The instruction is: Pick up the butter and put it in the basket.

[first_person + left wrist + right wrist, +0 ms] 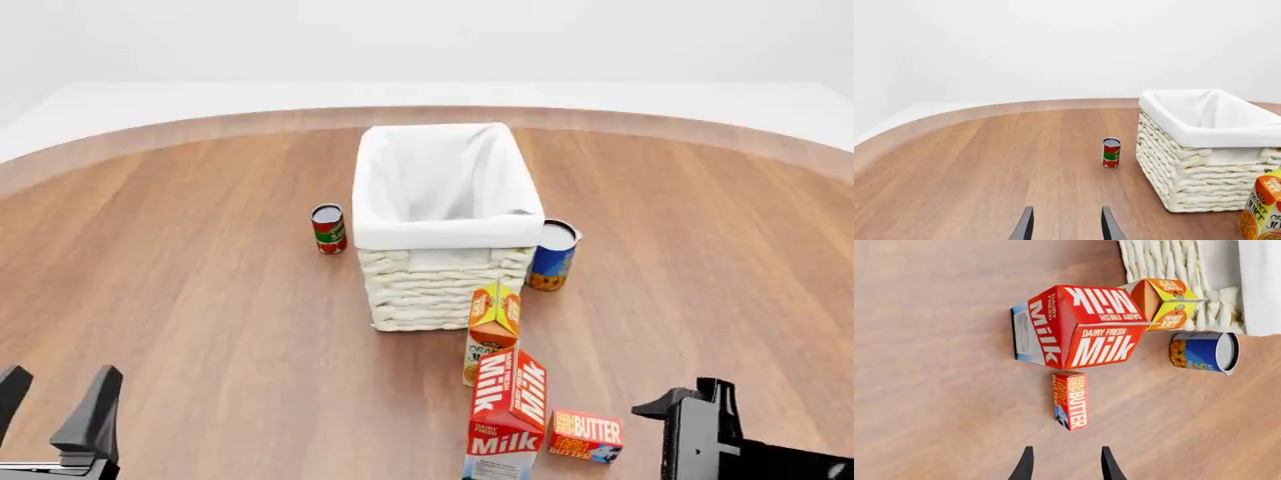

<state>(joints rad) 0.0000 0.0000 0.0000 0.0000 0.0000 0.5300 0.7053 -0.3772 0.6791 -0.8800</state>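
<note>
The butter point(585, 436) is a small flat red-orange box lying on the table near the front edge, just right of the Milk carton. In the right wrist view the butter point(1071, 400) lies a short way ahead of my right gripper point(1065, 460), whose fingers are open and empty. In the front view that right gripper point(691, 398) sits just right of the butter without touching it. The cream wicker basket point(427, 290) with its white liner stands at mid-table; its woven wall point(1194, 175) shows in the left wrist view. My left gripper point(56, 395) is open at the front left, far from the butter.
A red Milk carton point(507, 415) and an orange juice carton point(493, 320) stand between the butter and the basket. A blue can point(553, 254) stands at the basket's right side, a red can point(328, 228) at its left.
</note>
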